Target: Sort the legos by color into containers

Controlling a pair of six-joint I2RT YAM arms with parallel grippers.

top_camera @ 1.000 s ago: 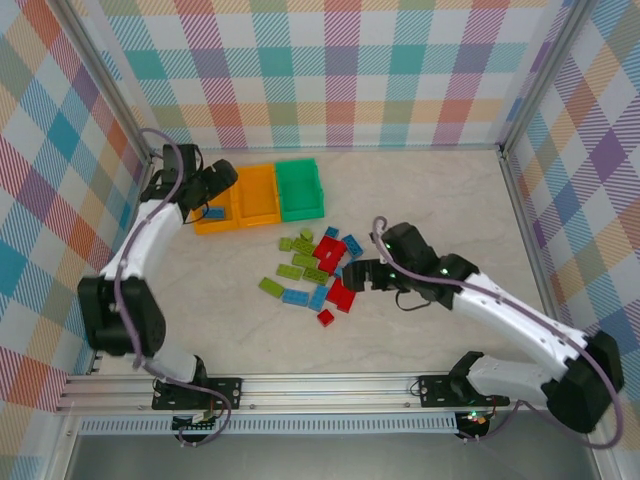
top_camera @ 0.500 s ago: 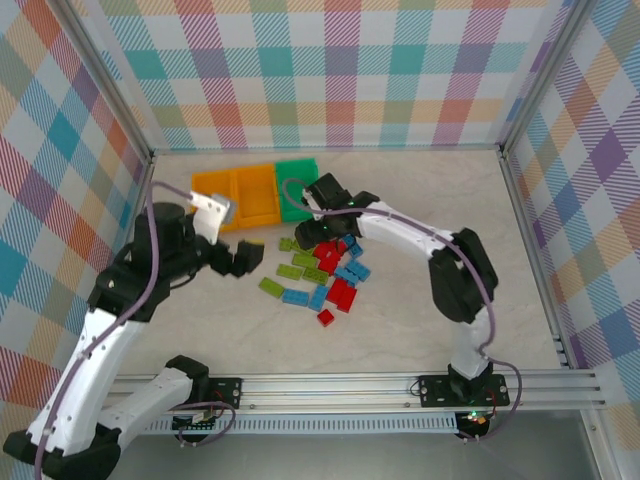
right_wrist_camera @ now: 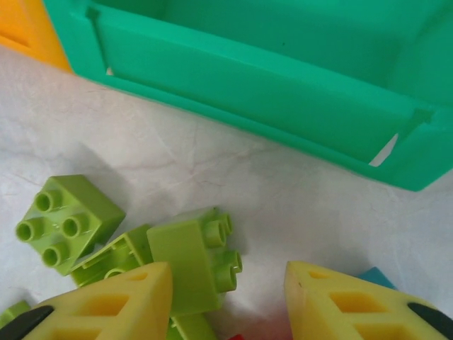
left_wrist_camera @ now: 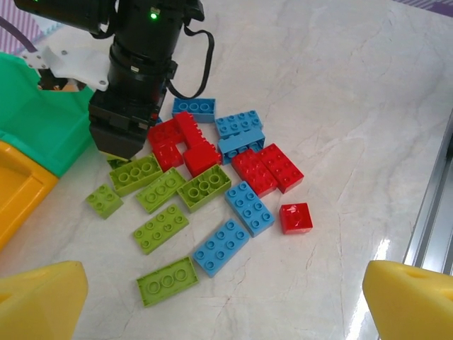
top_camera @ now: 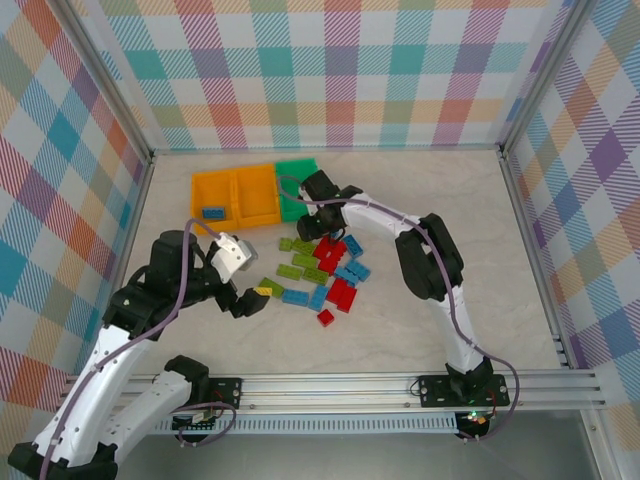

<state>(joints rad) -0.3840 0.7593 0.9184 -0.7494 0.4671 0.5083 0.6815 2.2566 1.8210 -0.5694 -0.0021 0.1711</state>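
- Right now the legos (top_camera: 318,270) lie in a loose pile on the table (top_camera: 450,200) at the middle of the overhead view. Blue, red and lime green are mixed together, just below the containers (top_camera: 256,169).
- The three bins sit in a row at upper left of centre: two orange, then the green bin (right_wrist_camera: 248,78) at the right end.
- One blue brick (top_camera: 212,213) lies in the leftmost orange bin (top_camera: 200,182).
- The right gripper (right_wrist_camera: 228,278) points down at the pile's upper edge, close beside the green bin. Its yellow fingers stand apart, and a lime brick (right_wrist_camera: 192,263) lies tipped on its side between them, with a gap to the finger at lower right.
- The left gripper (left_wrist_camera: 223,273) hovers at the pile's left side in the overhead view, its fingers spread wide.
- A small red brick (left_wrist_camera: 295,217) sits at the pile's right edge in the left wrist view.
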